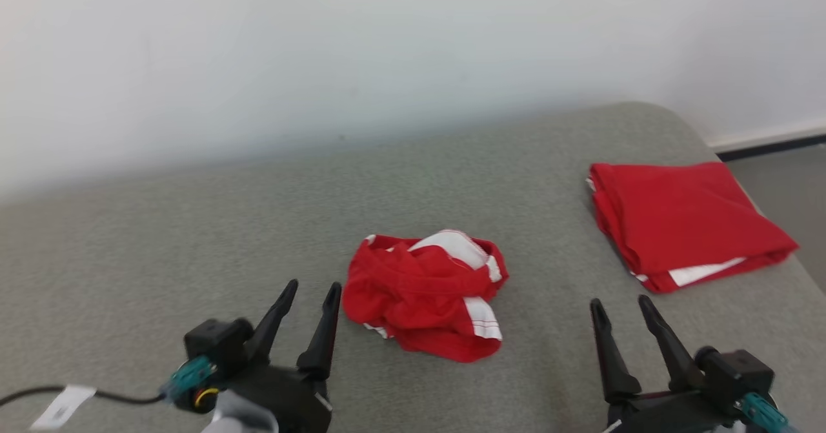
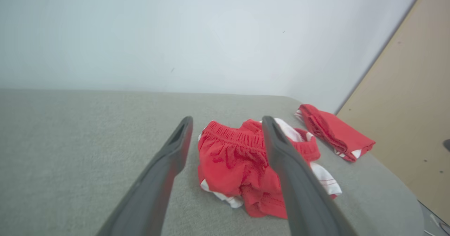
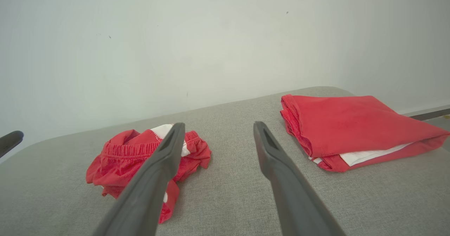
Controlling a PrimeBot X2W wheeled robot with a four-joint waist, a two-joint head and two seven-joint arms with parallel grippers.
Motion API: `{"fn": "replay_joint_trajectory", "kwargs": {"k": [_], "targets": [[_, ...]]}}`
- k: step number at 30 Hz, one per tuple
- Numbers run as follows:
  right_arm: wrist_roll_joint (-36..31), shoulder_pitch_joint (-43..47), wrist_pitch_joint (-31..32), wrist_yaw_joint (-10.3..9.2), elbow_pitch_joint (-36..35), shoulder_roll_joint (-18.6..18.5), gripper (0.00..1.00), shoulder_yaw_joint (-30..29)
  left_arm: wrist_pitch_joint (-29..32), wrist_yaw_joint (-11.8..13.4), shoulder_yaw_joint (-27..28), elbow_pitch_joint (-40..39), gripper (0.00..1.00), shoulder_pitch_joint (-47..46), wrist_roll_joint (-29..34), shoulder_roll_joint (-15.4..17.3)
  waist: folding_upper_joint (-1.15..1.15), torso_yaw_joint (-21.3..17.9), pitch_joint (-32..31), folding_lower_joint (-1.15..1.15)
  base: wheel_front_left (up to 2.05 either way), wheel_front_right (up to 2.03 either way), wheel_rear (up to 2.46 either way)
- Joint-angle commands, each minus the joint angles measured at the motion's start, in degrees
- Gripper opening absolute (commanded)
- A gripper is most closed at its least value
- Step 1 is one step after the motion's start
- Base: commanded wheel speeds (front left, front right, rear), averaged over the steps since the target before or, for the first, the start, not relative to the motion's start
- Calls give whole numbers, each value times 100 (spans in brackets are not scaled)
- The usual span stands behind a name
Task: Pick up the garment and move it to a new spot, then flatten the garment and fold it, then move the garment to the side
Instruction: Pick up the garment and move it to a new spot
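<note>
A crumpled red garment point(image 1: 426, 294) with white panels and an elastic waistband lies in a heap at the middle of the grey padded surface point(image 1: 161, 239). My left gripper point(image 1: 314, 286) sits just left of the heap, open, with nothing between its fingers. In the left wrist view the garment point(image 2: 232, 162) lies beyond and between the spread fingers of the left gripper point(image 2: 227, 120). My right gripper point(image 1: 619, 302) is open and empty, to the right of the heap. In the right wrist view the garment point(image 3: 140, 155) is at the left, partly behind one finger of the right gripper point(image 3: 219, 125).
A second red garment point(image 1: 684, 220), folded flat with a white strip at its edge, lies at the surface's right end point(image 3: 355, 130). A pale wall rises behind. The surface's right edge drops to the floor point(image 1: 781, 168). A black cable point(image 1: 39, 394) trails at the lower left.
</note>
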Motion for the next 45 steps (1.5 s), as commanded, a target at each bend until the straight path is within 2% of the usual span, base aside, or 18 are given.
{"fn": "replay_joint_trajectory", "kwargs": {"k": [1, 5, 8, 11, 14, 21, 30, 45], "targets": [[121, 56, -75, -13, 61, -2, 100, -72, -94, 28, 49, -204, 100, 235, 118, 80, 0, 345, -182, 0, 0, 0, 0], [32, 83, -269, -13, 309, 0, 100, -236, -207, 177, 456, -958, 100, 831, 377, 213, 0, 733, -264, 0, 0, 0, 0], [156, 109, -471, -14, 497, -2, 100, -320, -205, 197, 1134, -1678, 100, 1359, 643, 67, 0, 1007, -316, 0, 0, 0, 0], [137, 131, -635, -13, 713, 1, 100, -400, -207, 70, 1627, -2190, 100, 1855, 933, -117, 0, 1239, -366, 0, 0, 0, 0], [7, 128, -741, -14, 906, -2, 100, -451, -209, -33, 1832, -2350, 100, 2274, 1146, -199, 0, 1387, -410, 0, 0, 0, 0], [-233, 199, -950, -14, 1189, 1, 100, -307, -210, -60, 2482, -2496, 100, 2845, 1489, -373, 0, 1498, -491, 0, 0, 0, 0], [-616, 479, -1083, -13, 1418, -4, 100, -382, -210, -64, 2568, -2084, 100, 3124, 2059, -243, 0, 1500, -532, 0, 0, 0, 0], [-717, 405, -1006, -14, 1410, -2, 100, -397, -211, -65, 2458, -1514, 100, 2889, 2090, -182, 0, 1329, -452, 0, 0, 0, 0]]}}
